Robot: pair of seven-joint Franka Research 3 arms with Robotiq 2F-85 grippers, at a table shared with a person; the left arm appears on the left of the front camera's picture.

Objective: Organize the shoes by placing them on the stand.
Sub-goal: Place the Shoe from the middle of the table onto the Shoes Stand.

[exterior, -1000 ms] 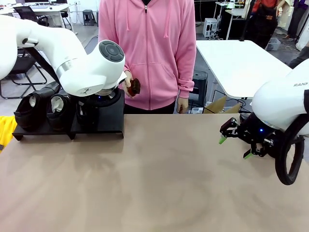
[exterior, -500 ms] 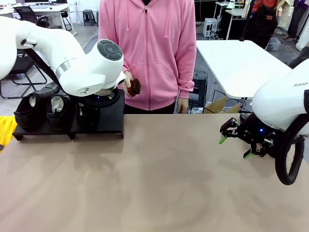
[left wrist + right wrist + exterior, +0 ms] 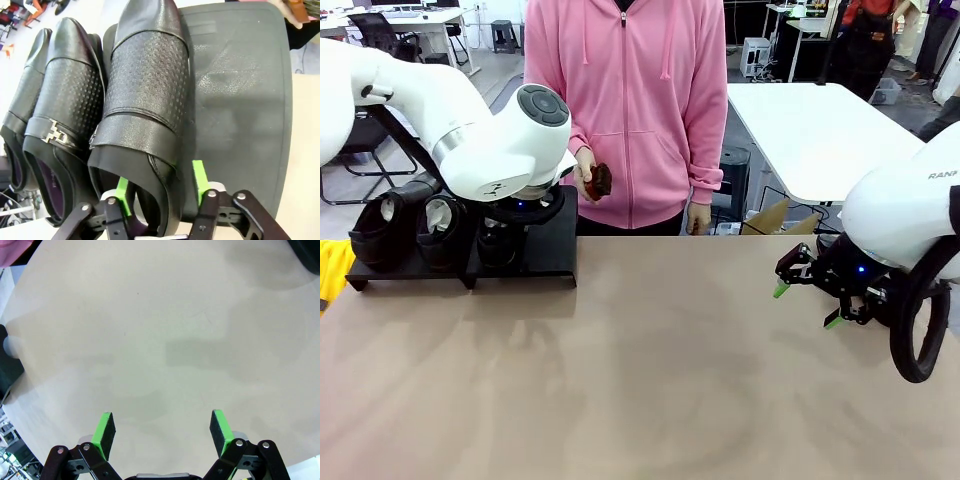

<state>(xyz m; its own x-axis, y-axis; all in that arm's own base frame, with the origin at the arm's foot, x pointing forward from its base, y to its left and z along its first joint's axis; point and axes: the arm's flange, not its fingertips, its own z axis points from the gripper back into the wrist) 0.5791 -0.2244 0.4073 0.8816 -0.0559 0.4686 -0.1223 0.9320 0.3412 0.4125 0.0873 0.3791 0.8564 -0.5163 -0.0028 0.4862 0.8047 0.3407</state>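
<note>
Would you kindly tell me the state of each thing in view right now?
Left pincer: open, pads astride the heel wall of the shoe below it.
That shoe: standing on the stand, not gripped.
Middle shoe and end shoe: standing beside it on the stand.
Stand: holds three shoes, one space free.
Right pincer: open, over bare table.

White table; black chair; grey floor

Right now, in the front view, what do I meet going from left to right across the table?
Outer shoe → middle shoe → third shoe → bare end of the stand → right claw.
</note>
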